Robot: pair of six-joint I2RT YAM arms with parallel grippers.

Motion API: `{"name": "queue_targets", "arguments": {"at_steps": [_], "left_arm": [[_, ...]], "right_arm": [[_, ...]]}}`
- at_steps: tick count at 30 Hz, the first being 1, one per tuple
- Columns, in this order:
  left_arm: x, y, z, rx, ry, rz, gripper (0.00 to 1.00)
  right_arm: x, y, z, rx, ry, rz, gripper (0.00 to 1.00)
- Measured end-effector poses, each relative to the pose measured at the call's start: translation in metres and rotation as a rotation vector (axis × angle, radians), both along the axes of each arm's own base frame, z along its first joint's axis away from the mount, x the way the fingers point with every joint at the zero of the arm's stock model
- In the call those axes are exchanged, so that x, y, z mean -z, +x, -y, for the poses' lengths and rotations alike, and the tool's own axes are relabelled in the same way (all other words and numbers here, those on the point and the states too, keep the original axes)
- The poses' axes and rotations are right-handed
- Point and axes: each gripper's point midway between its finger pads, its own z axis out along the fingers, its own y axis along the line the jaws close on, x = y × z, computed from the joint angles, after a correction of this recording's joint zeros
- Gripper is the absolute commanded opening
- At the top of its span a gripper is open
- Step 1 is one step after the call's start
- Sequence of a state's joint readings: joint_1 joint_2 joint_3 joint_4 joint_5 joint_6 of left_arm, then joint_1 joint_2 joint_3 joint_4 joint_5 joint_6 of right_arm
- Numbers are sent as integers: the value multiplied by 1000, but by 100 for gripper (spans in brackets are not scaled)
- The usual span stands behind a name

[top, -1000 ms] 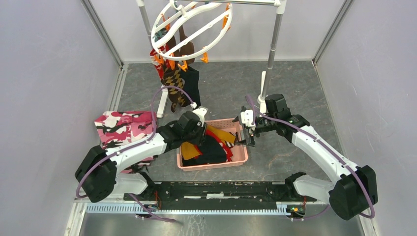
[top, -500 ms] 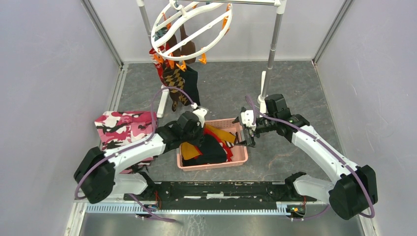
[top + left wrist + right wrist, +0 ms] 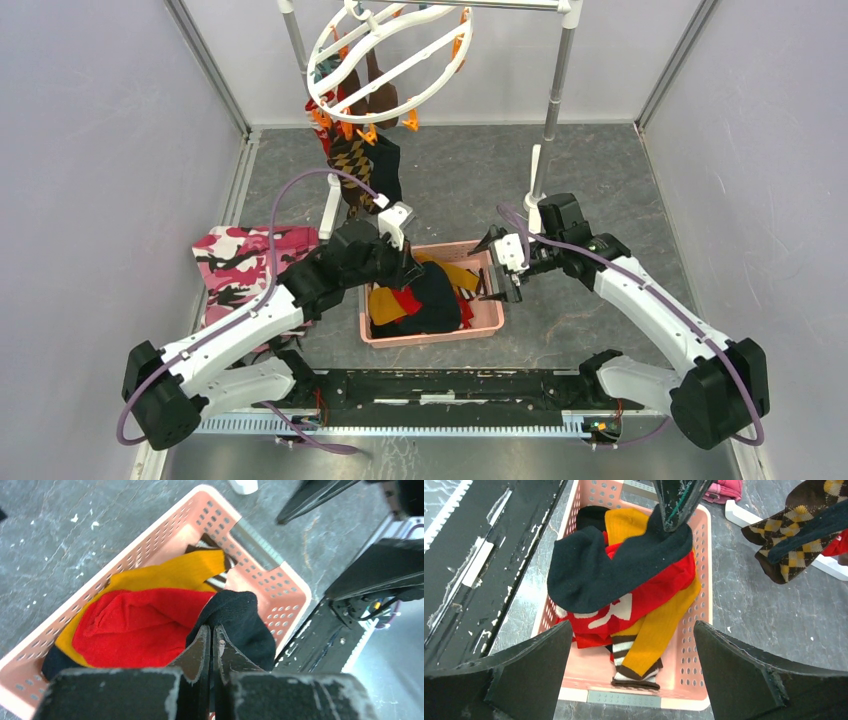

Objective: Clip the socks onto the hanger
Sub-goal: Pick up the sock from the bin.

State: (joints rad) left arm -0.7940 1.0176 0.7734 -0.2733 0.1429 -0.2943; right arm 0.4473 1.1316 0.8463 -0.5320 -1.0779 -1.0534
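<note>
Pincers first: the left pincer [image 3: 210, 647] is squeezing fully together, its two fingers [image 3: 197, 650] pinching a fold of the black sock [image 3: 240, 615]. In the right wrist view, that black sock is draping from the grip down across the pile, its lower part lying on the other socks.

Right under it a red sock [image 3: 140, 625] is lying bunched, and a yellow sock [image 3: 170, 575] is stretching out beneath that one. A brown-and-white striped sock [image 3: 634, 672] is peeking out at the yellow one's end. All of them are sitting in the pink basket [image 3: 200, 520], which is resting on the grey desk [image 3: 450, 180] between the two arms.

Over on the other side, the right pincer [image 3: 632, 625] is hovering at the basket's right end. Its fingers are spreading wide apart and gripping nothing at all.

Further back, the white round hanger [image 3: 390, 50] is hanging tilted from the metal rack [image 3: 560, 80], well apart from the basket. Orange clips [image 3: 412, 120] are dangling from its rings. Several socks are hanging clipped on its left side, among them a brown argyle sock [image 3: 352, 160] with a dark sock [image 3: 390, 175] just beside it.

Off to the left of the basket, a pink camouflage cloth [image 3: 245, 255] is lying on the desk, with the left arm reaching across above part of it.
</note>
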Motion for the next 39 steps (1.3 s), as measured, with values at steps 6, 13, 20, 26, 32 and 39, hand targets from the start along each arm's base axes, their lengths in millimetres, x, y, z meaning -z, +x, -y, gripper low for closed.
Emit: {"name": "queue_targets", "arguments": {"at_steps": [6, 13, 20, 26, 32, 39], "left_arm": [[-32, 2, 13, 39, -88, 58, 2], [-81, 8, 26, 66, -210, 167, 2], [-103, 15, 29, 52, -271, 235, 2], [-119, 20, 26, 15, -310, 276, 3], [-125, 14, 18, 4, -352, 317, 41], [-86, -10, 5, 50, -401, 338, 83]], "right_arm": [[8, -5, -19, 4, -1, -88, 95], [34, -2, -35, 88, -31, -263, 84], [26, 0, -46, 127, 15, -353, 23], [18, 0, -46, 137, 28, -349, 0], [-1, -4, -39, 63, 26, -275, 0], [-23, -15, -24, 1, 76, -208, 0]]}}
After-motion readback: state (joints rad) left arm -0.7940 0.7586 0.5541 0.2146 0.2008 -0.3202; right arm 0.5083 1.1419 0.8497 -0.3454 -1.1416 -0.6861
